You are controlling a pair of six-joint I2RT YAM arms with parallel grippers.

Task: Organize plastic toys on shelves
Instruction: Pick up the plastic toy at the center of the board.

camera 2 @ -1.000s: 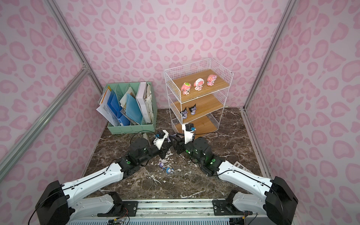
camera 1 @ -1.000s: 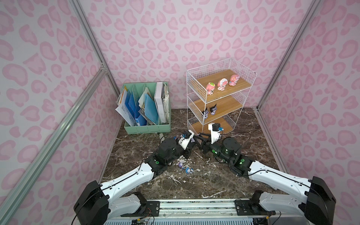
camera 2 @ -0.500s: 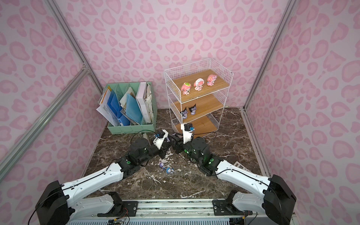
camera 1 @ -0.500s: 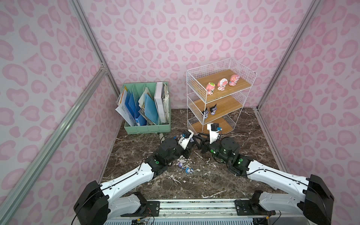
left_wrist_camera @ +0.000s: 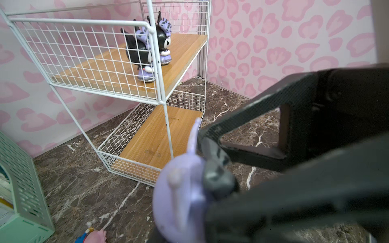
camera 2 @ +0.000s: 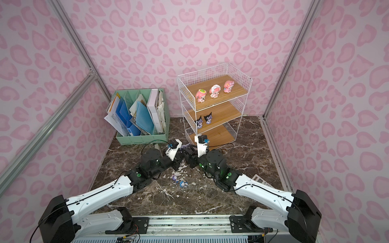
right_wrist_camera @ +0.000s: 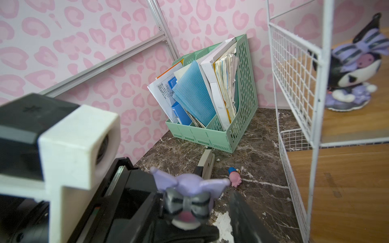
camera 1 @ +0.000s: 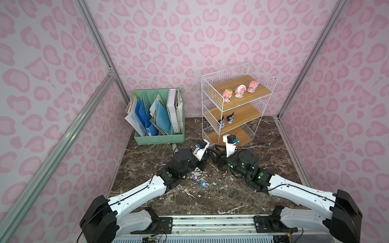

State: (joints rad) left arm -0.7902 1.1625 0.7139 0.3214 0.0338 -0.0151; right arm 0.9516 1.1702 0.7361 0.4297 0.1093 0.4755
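where the left gripper and the right gripper meet, just before the lowest board of the white wire-grid rack with three wooden boards, little can be made out from above: in both top views the small lavender-eared plastic figurine is nearly hidden among dark fingers. the wrist views show it close but blurred: the left gripper is clamped on it, and the right gripper has its jaws apart, one finger clear of the toy with marble showing between, the other hidden. a tiny pink toy with a blue hat lies on the tabletop beyond, cut off by the frame in the left wrist view. a white calculator near the tabletop's right edge is half covered by the right arm. the rack stands by the far edge, three pink figurines on its top board, two black-and-purple figurines on the middle one. a tiny purple toy and a tiny blue toy lie mid-tabletop among white flecks. dark veined marble tabletop, pink spotted walls
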